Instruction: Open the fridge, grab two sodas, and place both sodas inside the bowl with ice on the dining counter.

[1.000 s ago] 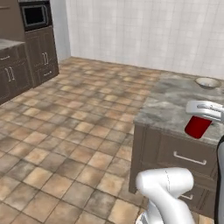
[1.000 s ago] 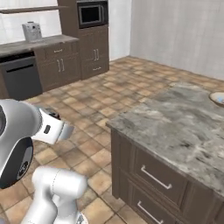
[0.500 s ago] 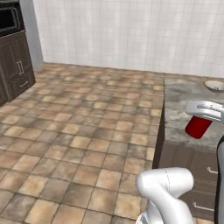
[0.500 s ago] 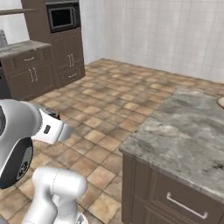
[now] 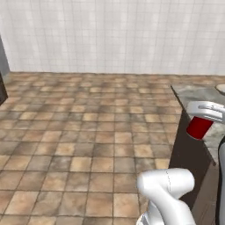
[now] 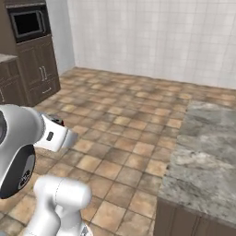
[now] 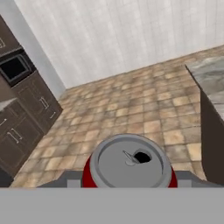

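A red soda can (image 5: 199, 128) hangs tilted at the right of the left base view, with my gripper (image 5: 201, 121) shut on it beside the near end of the dining counter (image 5: 193, 94). The hand view looks down on the soda can's (image 7: 129, 162) pale lid with its pull tab, held between the jaws of my gripper (image 7: 129, 181). The marbled dining counter (image 6: 208, 146) fills the right side of the right base view. A sliver of the bowl (image 5: 221, 88) shows at the left base view's right edge, on the counter. The fridge is out of view.
Brown tiled floor (image 5: 88, 145) spreads wide to the left of the counter, backed by a white tiled wall (image 5: 114, 35). Dark cabinets with a built-in microwave (image 6: 28, 23) stand at the far left. My own arm (image 6: 27, 143) rises close in front.
The whole scene has swung: the dark cabinets have slid off to the left and the counter's end sits closer at the right. The soda can stays in the gripper.
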### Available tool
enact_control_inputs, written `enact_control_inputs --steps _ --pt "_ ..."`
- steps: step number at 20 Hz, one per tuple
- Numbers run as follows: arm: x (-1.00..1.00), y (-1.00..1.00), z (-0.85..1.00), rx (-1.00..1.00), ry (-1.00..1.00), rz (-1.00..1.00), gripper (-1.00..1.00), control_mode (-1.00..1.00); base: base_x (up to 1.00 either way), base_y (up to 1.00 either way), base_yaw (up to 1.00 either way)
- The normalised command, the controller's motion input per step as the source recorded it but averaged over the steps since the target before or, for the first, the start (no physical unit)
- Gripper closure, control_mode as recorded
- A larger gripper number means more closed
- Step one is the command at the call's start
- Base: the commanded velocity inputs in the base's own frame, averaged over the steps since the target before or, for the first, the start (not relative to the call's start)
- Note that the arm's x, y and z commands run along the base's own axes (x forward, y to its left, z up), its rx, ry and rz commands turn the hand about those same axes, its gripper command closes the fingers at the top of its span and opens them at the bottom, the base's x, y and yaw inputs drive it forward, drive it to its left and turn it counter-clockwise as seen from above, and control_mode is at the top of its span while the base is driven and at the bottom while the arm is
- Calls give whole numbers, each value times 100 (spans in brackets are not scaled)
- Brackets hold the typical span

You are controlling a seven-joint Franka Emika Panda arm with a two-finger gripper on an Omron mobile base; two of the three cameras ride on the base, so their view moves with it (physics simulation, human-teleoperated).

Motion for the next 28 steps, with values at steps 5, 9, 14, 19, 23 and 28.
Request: enact_control_inputs --steps 5,9,14,19,23,28 --pt "0 0 0 0 0 0 100 100 91 76 -42" --pt "0 0 0 0 0 0 100 100 87 71 -45" --pt "0 0 0 0 0 0 100 100 85 68 -47" --pt "0 0 0 0 0 0 100 100 82 65 -48" --pt "0 0 0 0 0 0 100 100 76 60 -51" --pt "0 0 0 0 0 0 100 100 70 56 -53"
